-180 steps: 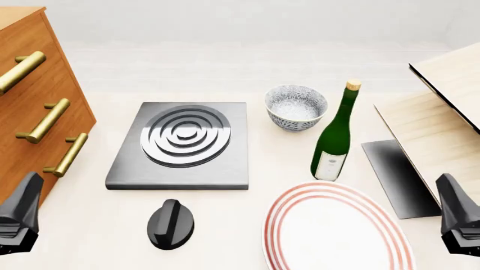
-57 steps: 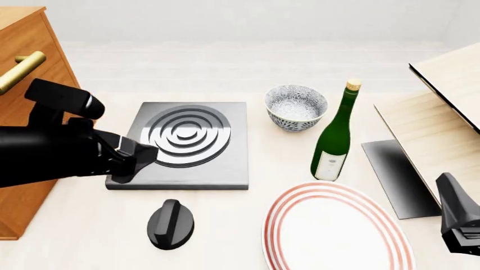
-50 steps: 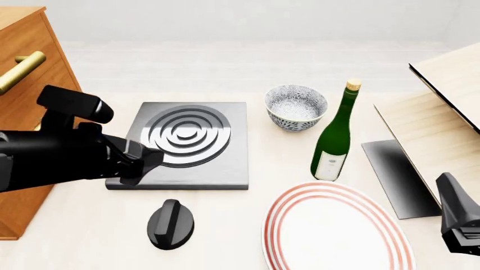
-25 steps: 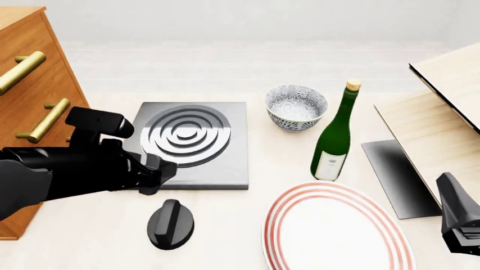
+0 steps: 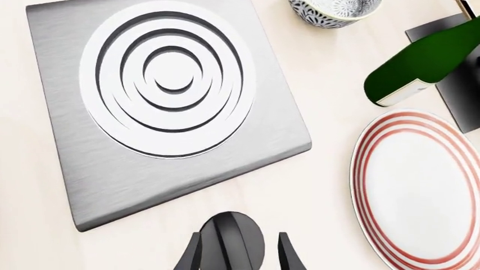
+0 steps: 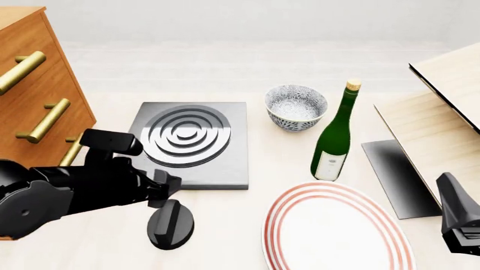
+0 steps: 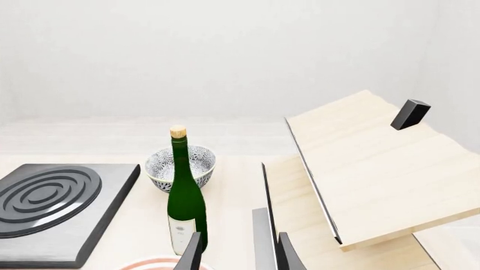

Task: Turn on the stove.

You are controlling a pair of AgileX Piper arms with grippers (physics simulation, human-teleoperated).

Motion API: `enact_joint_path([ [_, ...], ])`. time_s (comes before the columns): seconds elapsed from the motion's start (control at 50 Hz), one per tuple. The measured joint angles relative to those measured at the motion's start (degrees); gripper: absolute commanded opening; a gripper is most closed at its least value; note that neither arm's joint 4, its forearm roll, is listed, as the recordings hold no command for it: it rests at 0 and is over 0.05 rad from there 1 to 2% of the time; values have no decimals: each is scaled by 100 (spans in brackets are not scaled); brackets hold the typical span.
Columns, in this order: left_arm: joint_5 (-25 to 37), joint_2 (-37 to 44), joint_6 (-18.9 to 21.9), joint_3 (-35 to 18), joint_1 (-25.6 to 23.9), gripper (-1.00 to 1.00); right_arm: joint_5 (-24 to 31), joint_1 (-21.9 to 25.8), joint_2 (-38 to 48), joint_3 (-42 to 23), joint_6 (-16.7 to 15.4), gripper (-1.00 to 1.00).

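The stove is a flat dark grey slab with silver burner rings, lying left of the table's middle; it also shows as the slab and the slab. Its black ridged knob sits on the table just in front of the stove. My left gripper hovers right over the knob's far edge. In the left wrist view this gripper is open, and its fingers straddle the knob. My right gripper rests low at the near right, and in its wrist view the gripper is open with nothing in it.
A patterned bowl and a green bottle stand right of the stove. A white plate with red rings lies near the knob's right. A wooden dresser flanks the left; tilted wooden boards on a dark base fill the right.
My left arm came in from the near left, passed the stove's left edge, and moved nearer and rightward until its open fingers reached the knob. The right arm stayed still.
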Motion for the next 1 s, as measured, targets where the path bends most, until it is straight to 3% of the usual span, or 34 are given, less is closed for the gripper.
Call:
enact_joint_path([
  [0.38, -440, 336, -252, 293, -53, 100, 0, 0, 0, 0, -1, 100],
  [1.0, -853, 744, -302, 472, 24, 100, 0, 0, 0, 0, 0, 100],
])
